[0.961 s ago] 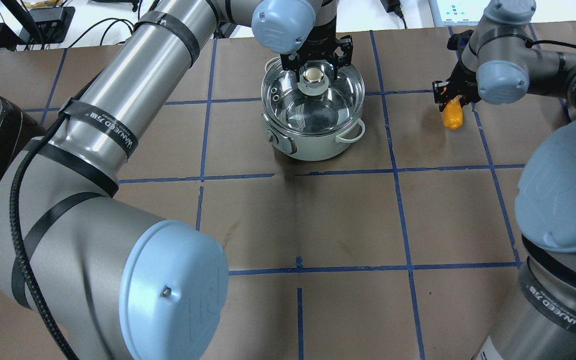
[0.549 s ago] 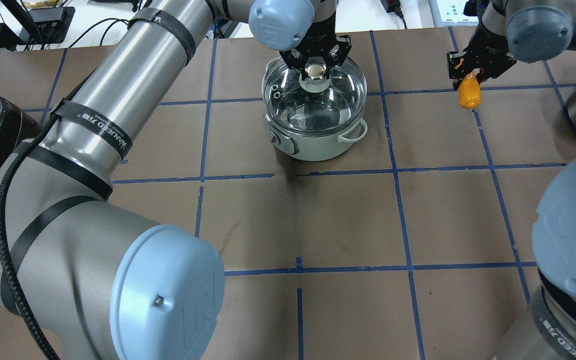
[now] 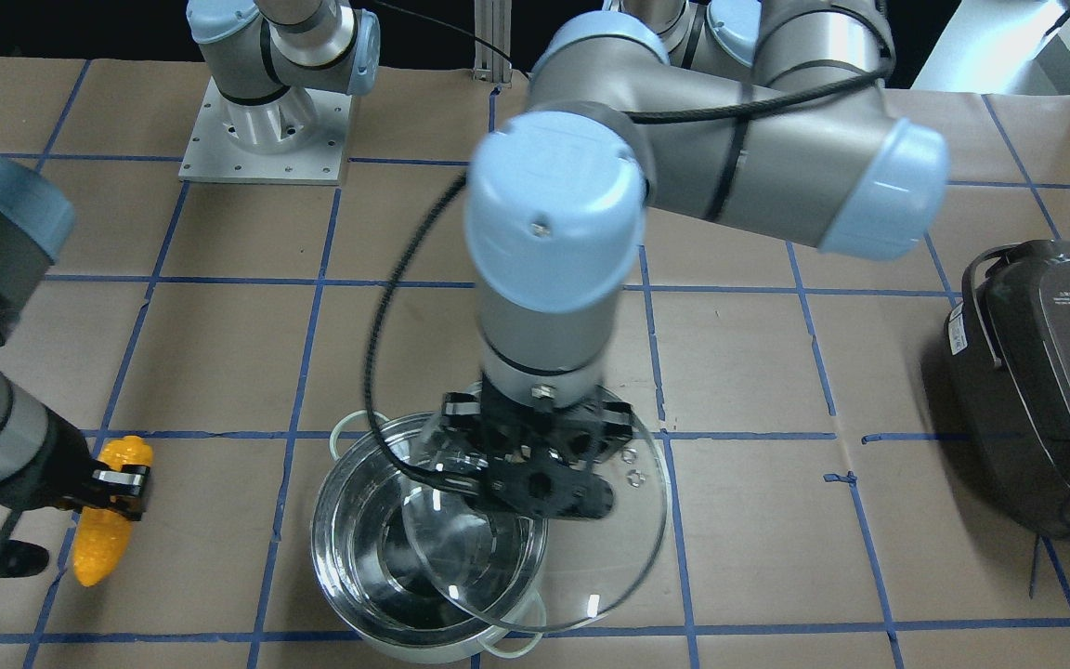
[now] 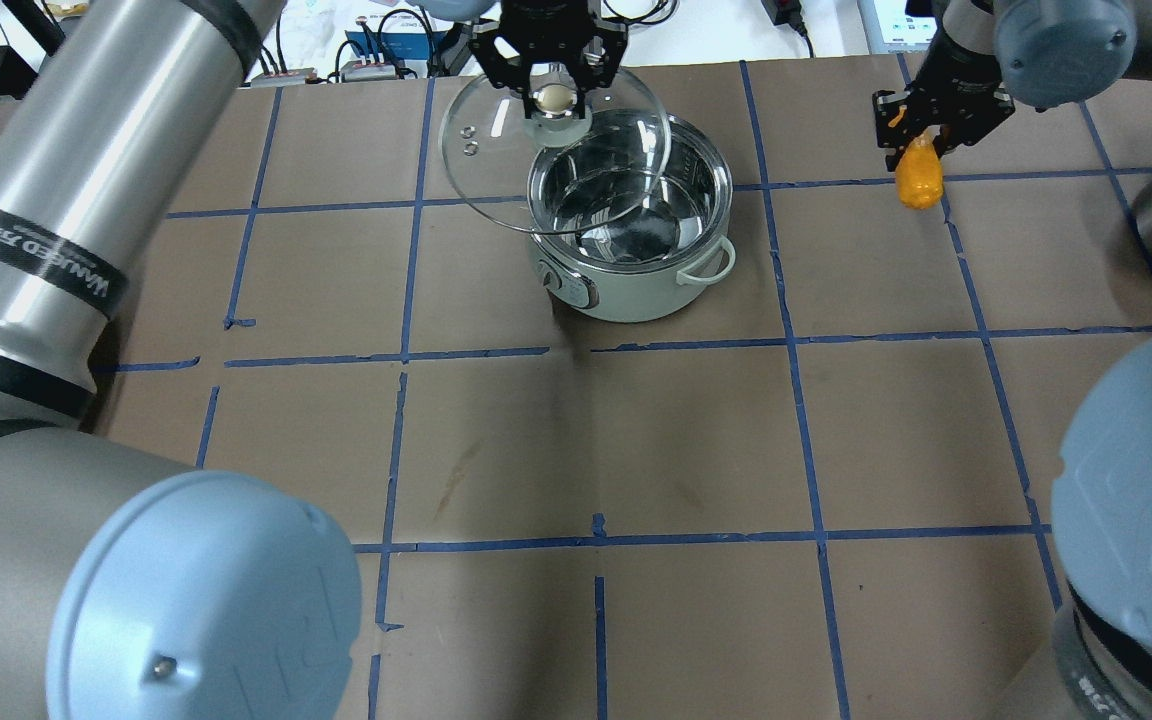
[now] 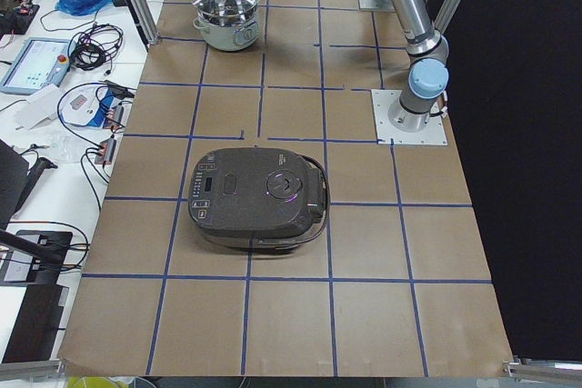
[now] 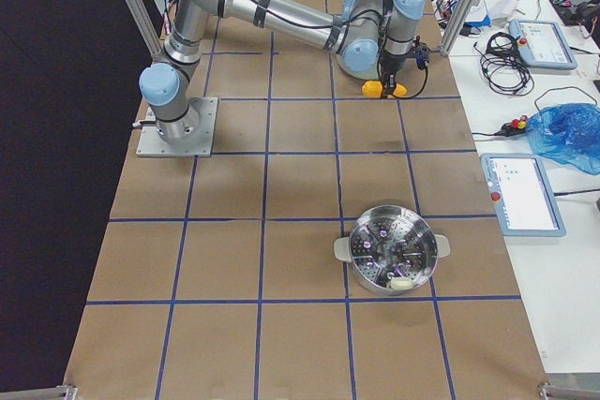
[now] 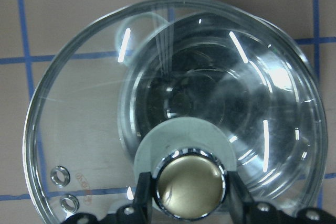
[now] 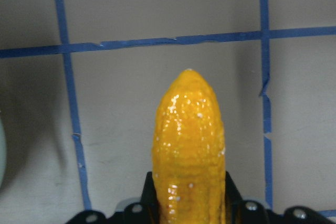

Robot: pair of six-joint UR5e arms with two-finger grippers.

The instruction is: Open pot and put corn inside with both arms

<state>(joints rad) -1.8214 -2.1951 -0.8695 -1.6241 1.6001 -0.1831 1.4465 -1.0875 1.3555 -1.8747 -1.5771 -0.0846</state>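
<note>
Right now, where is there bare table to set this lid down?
Bare squares lie left of the pot, toward the rice cooker, and on the robot's side of it. Crowded: over the pot, where the left end effector holds the lid, and where the right end effector hangs with the corn.

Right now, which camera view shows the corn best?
The right wrist-mounted view: the corn stands large mid-frame, kernels visible, held by the right gripper. Overhead and front-facing views show it small; exterior right, a speck.
</note>
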